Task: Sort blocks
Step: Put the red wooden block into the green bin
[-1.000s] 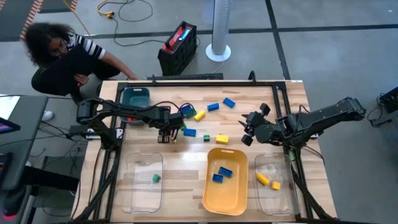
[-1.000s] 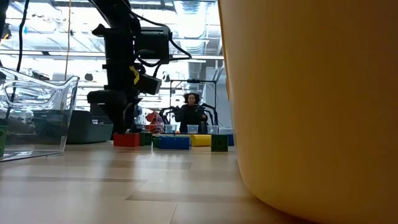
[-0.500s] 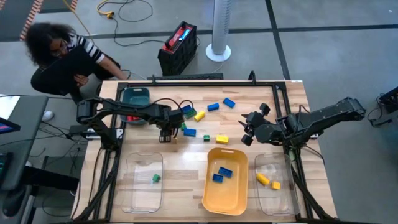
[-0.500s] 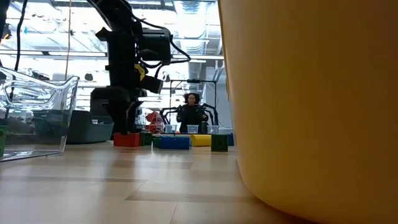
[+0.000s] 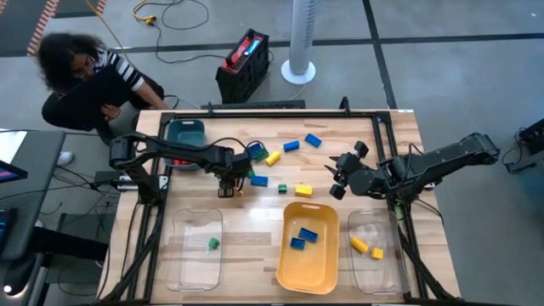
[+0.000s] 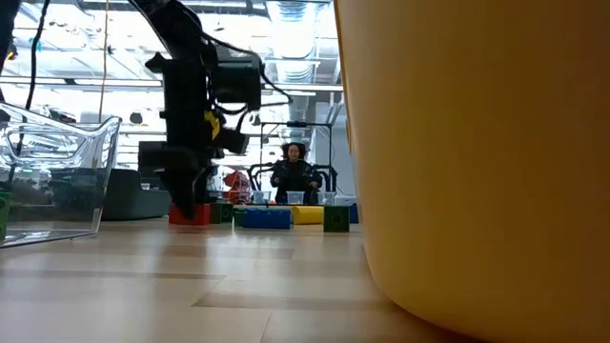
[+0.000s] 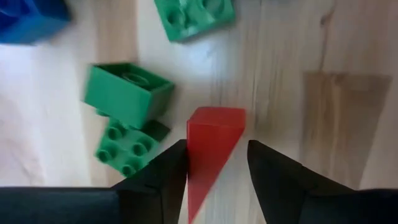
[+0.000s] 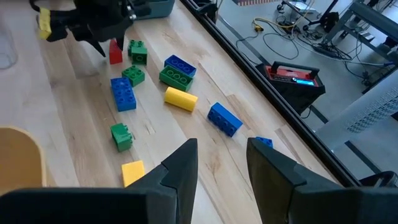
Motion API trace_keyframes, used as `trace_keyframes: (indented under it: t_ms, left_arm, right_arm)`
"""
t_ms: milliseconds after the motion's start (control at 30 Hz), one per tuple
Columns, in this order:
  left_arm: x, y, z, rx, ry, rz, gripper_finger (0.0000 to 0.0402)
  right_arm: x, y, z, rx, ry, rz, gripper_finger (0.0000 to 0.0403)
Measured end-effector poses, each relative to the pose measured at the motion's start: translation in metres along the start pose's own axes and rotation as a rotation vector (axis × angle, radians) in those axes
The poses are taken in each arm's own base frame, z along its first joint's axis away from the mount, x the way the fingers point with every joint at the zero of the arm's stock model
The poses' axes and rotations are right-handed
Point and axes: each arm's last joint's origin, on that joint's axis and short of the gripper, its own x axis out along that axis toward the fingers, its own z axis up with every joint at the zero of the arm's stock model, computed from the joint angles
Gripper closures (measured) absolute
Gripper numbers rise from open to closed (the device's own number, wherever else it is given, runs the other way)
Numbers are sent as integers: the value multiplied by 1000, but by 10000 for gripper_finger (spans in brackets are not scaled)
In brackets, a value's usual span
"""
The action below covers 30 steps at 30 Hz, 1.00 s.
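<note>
Two left gripper (image 7: 214,158) fingers flank (loosely) red block (image 7: 211,134).

Red, green, blue, yellow blocks (image 5: 274,158) scattered mid-table, some in trays.

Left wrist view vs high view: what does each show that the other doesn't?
Only left wrist: the red block between the left gripper's fingers, one finger touching it, a gap at the other. Only high: the yellow tray, two clear trays, the right gripper idle mid-table, open. Both: the left gripper over green blocks on the wooden table.
</note>
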Motion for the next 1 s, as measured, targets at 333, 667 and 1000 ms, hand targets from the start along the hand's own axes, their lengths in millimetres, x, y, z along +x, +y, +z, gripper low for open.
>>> trace_keyframes:
  t_ms: [333, 667, 1000]
  left_arm:
    - [16, -11, 3, 48, 71, 13, 302]
    - [-17, -14, 12, 28, -32, 31, 337]
    - [-54, -20, 13, -36, -201, 65, 336]
  right_arm:
    - [0, 0, 0, -5, 0, 2, 251]
    - [0, 0, 0, -4, 0, 2, 251]
    - [0, 0, 0, -7, 2, 1, 251]
